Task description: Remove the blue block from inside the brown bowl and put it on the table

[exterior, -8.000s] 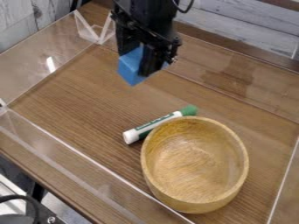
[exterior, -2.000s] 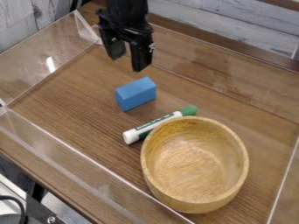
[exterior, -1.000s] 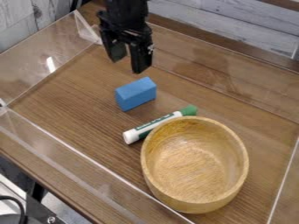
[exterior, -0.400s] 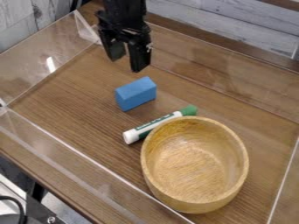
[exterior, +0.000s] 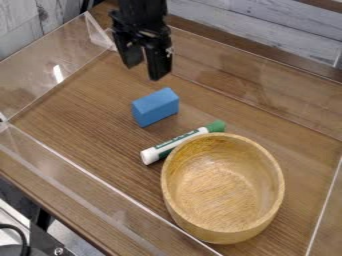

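Note:
The blue block [exterior: 155,106] lies flat on the wood-grain table [exterior: 80,120], left of centre and apart from everything else. The brown bowl [exterior: 223,186] stands at the lower right, and its inside shows only bare wood. My gripper [exterior: 143,62] hangs above and behind the block, pointing down. Its black fingers [exterior: 159,64] stand apart with nothing between them, well clear of the block.
A white marker with a green cap [exterior: 183,142] lies between the block and the bowl, its cap end near the bowl's rim. Clear acrylic walls [exterior: 40,70] run along the table's edges. A grey plank wall sits behind.
Eight seconds ago the gripper held the blue block in the air; now the block rests on the table and the gripper stands open above it. Only the gripper has moved slightly over the last second.

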`<move>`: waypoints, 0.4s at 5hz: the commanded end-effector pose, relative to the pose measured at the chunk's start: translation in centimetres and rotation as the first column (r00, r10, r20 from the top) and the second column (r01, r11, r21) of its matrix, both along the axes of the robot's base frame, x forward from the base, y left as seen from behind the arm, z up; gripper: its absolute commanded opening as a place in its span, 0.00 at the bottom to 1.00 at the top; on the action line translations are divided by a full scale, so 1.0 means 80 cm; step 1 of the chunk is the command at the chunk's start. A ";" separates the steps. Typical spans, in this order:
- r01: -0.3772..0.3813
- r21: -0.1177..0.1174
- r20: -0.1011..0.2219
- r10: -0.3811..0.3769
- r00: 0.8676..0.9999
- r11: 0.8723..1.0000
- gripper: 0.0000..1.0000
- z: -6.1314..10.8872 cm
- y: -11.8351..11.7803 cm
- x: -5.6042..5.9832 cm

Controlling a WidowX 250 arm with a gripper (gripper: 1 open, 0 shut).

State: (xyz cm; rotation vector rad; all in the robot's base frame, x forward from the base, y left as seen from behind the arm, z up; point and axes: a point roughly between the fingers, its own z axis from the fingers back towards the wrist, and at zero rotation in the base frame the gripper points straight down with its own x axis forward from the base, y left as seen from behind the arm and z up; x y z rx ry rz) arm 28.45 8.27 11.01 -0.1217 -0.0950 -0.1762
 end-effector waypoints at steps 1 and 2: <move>0.010 0.020 0.068 -0.011 0.998 1.000 1.00 0.024 0.014 0.010; 0.016 0.024 0.081 -0.018 0.997 1.000 1.00 0.030 0.023 0.009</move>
